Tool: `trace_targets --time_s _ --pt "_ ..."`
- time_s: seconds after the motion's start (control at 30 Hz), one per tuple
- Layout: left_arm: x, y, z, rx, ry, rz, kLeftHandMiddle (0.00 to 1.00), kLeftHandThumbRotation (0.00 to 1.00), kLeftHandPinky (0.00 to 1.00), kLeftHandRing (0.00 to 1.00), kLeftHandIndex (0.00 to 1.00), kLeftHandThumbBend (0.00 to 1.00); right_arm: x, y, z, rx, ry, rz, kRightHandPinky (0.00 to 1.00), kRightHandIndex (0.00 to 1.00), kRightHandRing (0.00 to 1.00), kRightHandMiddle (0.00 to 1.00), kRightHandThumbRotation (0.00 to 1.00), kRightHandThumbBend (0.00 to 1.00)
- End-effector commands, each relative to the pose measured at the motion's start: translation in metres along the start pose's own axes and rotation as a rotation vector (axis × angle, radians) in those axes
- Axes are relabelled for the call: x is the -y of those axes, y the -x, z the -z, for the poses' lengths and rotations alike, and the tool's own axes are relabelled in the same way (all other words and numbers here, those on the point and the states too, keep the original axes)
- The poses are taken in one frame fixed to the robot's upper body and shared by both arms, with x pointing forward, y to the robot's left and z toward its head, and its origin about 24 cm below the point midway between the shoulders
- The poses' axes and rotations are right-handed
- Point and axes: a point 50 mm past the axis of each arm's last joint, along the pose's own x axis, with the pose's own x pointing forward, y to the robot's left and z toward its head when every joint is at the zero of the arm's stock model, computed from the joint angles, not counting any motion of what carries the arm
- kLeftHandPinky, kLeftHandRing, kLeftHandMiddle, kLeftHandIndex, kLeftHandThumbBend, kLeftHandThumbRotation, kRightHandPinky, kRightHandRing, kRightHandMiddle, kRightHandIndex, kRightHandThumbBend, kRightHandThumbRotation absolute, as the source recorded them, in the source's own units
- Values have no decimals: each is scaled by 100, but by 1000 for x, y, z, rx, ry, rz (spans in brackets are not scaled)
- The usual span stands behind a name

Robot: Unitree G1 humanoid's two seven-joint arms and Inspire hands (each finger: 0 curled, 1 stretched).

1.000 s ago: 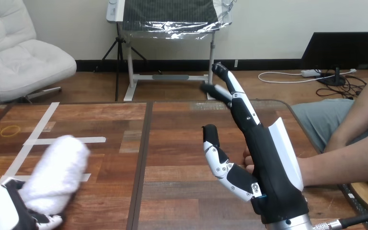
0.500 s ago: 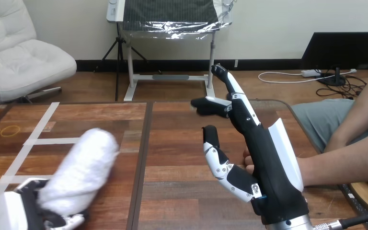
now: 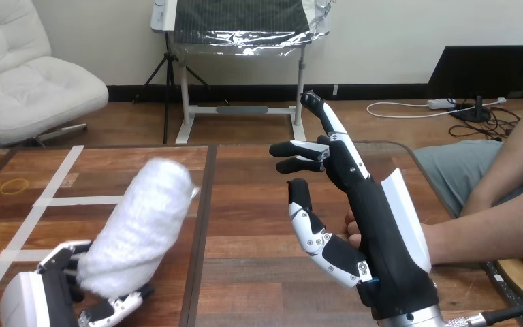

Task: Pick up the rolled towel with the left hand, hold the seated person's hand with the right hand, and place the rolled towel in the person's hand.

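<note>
- With the left hand (image 3: 44, 303), fingers closed round it, grips the rolled towel (image 3: 139, 225), tilted over the wooden table (image 3: 245, 238).
- Holds the right hand (image 3: 374, 238) upright, fingers apart, just in front of the person's hand (image 3: 352, 233).
- Has white tape lines (image 3: 82, 200) and a yellow ring (image 3: 15, 185) at the table's left.

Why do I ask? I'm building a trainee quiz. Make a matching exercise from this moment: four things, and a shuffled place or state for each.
Things:
1. rolled towel
2. right hand
3. person's hand
4. yellow rubber band

Places or states:
A. flat on the table, far left
B. mostly hidden behind the right hand
C. gripped by the left hand, tilted
D. upright and open, thumb spread

Pairs: 1-C, 2-D, 3-B, 4-A.
</note>
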Motion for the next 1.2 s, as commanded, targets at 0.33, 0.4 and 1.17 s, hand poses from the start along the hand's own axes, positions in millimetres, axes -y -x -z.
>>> trace_targets --time_s 0.33,0.4,1.17 --pt "7 -29 -60 293 481 -84 43 0 35 39 49 64 7 -14 -10 99 9 37 93 97 68 75 0 0" --pt "8 -29 -62 304 506 -67 43 0 35 39 49 63 7 -14 -10 99 9 38 93 97 68 75 0 0" --pt "19 -27 -103 387 861 180 41 0 32 36 48 58 9 -15 -8 71 29 34 89 97 76 84 0 0"
